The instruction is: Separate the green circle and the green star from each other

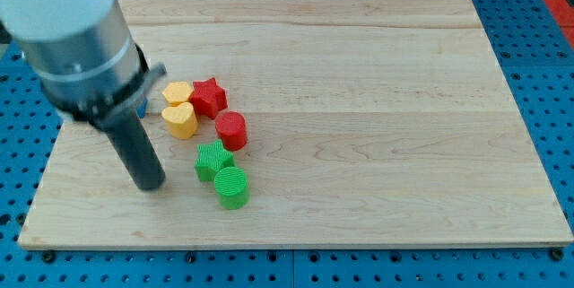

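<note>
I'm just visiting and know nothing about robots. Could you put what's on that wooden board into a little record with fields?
surface: wooden board on a blue pegboard
my tip: on the board, at the view's left of the green blocks, touching none
green star: touching the green circle
green circle: toward the view's bottom-right of the green star
red circle: just above the green star
red star: beside the yellow blocks
yellow blocks: two, and, shapes unclear
task state: greens not yet separated
</note>
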`<control>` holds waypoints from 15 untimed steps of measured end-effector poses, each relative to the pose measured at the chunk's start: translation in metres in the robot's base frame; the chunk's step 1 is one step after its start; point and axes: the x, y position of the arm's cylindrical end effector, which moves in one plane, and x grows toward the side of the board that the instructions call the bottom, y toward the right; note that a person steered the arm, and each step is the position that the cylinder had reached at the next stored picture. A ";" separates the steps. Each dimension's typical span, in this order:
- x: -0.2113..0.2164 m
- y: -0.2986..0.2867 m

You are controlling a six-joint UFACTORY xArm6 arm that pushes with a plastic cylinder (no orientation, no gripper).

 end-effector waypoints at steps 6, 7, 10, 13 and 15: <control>0.020 0.190; 0.019 0.123; -0.024 -0.010; -0.024 0.100; -0.048 0.088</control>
